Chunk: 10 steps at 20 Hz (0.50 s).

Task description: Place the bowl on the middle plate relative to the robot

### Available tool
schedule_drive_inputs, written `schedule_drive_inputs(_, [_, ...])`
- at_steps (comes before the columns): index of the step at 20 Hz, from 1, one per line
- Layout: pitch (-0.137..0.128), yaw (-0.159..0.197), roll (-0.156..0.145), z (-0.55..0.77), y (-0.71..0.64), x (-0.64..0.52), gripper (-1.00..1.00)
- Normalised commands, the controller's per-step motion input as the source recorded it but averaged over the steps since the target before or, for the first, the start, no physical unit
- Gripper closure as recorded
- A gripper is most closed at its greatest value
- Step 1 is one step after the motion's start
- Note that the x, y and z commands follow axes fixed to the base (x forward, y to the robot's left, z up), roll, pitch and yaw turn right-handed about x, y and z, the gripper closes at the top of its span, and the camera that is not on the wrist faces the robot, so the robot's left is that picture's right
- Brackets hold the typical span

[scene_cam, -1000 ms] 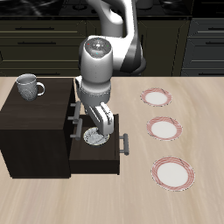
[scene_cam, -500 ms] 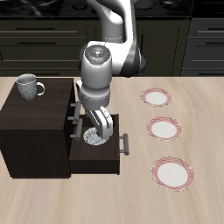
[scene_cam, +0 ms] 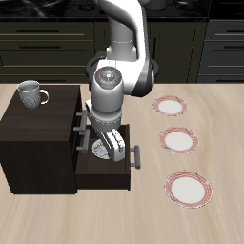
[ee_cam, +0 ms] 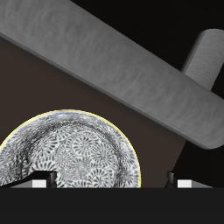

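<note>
- We see the pincer (scene_cam: pixel 108 152) lowered into the open drawer (scene_cam: pixel 103 172) of the dark cabinet (scene_cam: pixel 38 143). Its fingers stand apart on either side of the bowl's rim, but we cannot tell whether they grip anything yet.
- The counter (scene_cam: pixel 219 124) is a light wood surface, and the cabinet sits on it with its drawer pulled out toward the plates.
- Three plates lie in a row on the bare wood, well apart from the cabinet; the middle plate (scene_cam: pixel 178 140) has one plate (scene_cam: pixel 171 106) farther back and another plate (scene_cam: pixel 188 189) nearer the front edge.
- The bowl (ee_cam: pixel 70 153) rests inside the drawer directly beneath the pincer, its speckled interior facing up.
- A mug (scene_cam: pixel 31 93) stands upright on top of the cabinet.
</note>
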Motion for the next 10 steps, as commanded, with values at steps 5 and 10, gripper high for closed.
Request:
schedule_drive_inputs(5, [0.084,-0.019,0.02,-0.45,0.06,0.01,-1.0])
schedule_drive_inputs(10, [-0.004,0.005,0.001,-0.02,-0.08,-0.04,1.0])
